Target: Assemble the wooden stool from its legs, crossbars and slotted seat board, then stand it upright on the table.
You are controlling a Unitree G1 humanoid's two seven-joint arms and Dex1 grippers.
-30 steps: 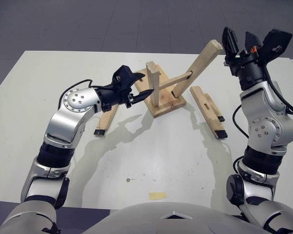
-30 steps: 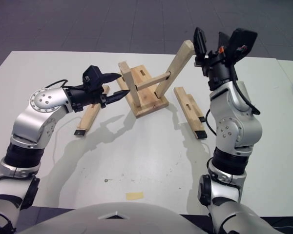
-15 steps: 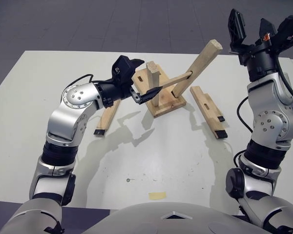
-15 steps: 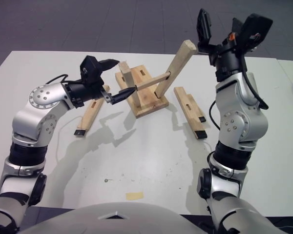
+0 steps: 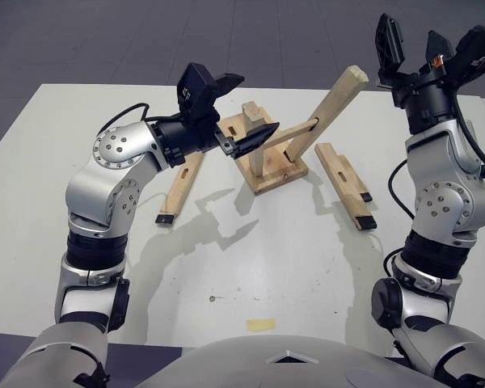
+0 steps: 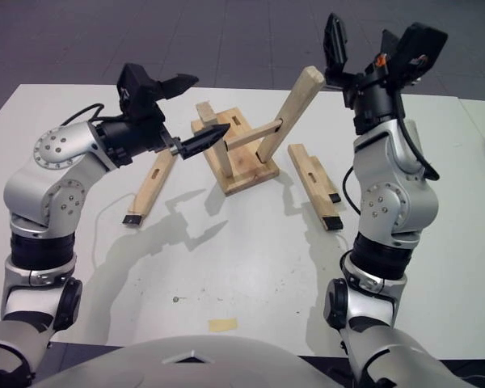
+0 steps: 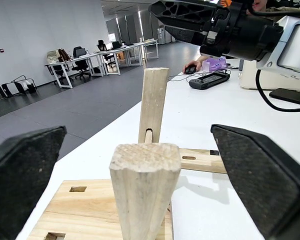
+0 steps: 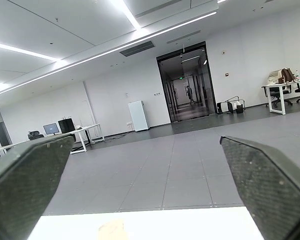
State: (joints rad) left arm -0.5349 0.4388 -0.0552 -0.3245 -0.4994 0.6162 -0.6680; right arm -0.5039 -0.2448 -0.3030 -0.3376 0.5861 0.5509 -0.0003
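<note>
Change: left gripper (image 5: 257, 102) has risen and spread; right gripper (image 5: 433, 32) has risen slightly and opened wider.
Left gripper: fingers wide, empty; upright pale wooden leg (image 7: 145, 195) sits between them.
Right gripper: fingers wide, empty, above the tilted leg's top.
Stool: square slotted wooden seat board (image 5: 267, 176) lies flat on white table (image 5: 267, 259) beneath left gripper, a thin wooden crossbar (image 5: 295, 133) joining both legs.
Loose wooden legs: one (image 5: 180, 182) under left forearm, one (image 5: 343, 184) below right gripper.

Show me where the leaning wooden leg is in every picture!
Left eye view: leaning leg, right of centre near the top, above the seat board.
Right eye view: upper middle, above that board.
Left wrist view: behind the nearer leg, beyond the board.
Right wrist view: a pale tan bit may be its tip; can't tell.
Shared landmark: the seat board.
</note>
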